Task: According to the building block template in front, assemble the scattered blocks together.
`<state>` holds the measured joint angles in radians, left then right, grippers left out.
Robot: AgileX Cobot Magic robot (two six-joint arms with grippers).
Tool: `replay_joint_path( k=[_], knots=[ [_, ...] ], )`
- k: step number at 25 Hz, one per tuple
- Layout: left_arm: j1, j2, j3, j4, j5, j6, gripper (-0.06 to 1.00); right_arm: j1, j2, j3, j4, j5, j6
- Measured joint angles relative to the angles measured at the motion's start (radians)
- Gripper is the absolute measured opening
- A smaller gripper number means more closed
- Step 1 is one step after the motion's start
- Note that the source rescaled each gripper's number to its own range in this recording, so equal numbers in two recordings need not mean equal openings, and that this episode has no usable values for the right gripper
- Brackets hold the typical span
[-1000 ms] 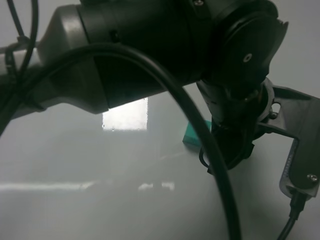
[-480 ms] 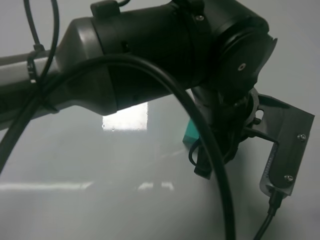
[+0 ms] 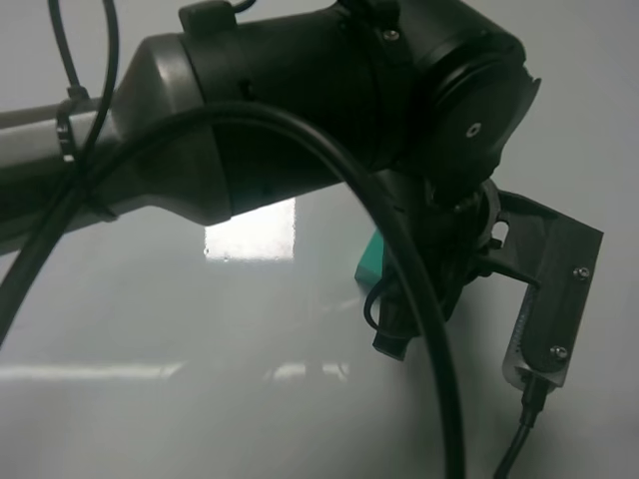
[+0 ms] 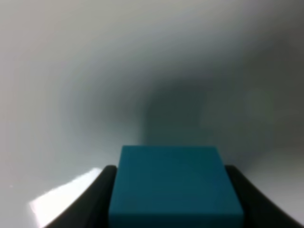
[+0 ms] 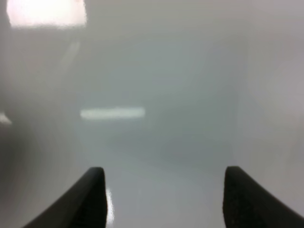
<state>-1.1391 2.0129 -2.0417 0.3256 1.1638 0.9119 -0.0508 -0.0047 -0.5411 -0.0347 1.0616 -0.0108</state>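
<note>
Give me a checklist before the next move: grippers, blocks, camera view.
1. Left gripper shut on the blue-teal cube, fingers on both sides: ok.
2. Right gripper open, nothing between its fingers: ok.
3. Second cube located: cannot tell; only part of a teal block shows behind the arm.
4. Building block template in view: not ok, none visible.
5. Exterior high view clear: not ok, the arm fills it.

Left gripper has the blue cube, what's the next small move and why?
Probably carry the blue-teal cube toward its green-teal partner: the left gripper clamps it by both sides, while the right gripper is open and empty. The partner is out of view.
</note>
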Motion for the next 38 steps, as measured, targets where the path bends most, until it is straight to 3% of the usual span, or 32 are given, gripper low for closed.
replay_joint_path(
  k=[21,23,26,28,30,38],
  knots=[
    [0.004,0.026,0.000,0.014,0.027,-0.001,0.01,0.000,0.000,0.000,0.000,0.000,0.000],
    [0.004,0.027,0.000,0.018,0.029,-0.001,0.17,0.000,0.000,0.000,0.000,0.000,0.000],
    [0.006,0.028,0.000,0.029,0.026,-0.016,0.60,0.000,0.000,0.000,0.000,0.000,0.000],
    [0.008,0.028,0.000,0.037,0.025,-0.021,0.75,0.000,0.000,0.000,0.000,0.000,0.000],
    [0.007,0.028,0.000,0.045,0.024,-0.023,0.82,0.000,0.000,0.000,0.000,0.000,0.000],
    [0.001,0.022,0.000,0.077,0.024,-0.024,0.85,0.000,0.000,0.000,0.000,0.000,0.000]
  ],
)
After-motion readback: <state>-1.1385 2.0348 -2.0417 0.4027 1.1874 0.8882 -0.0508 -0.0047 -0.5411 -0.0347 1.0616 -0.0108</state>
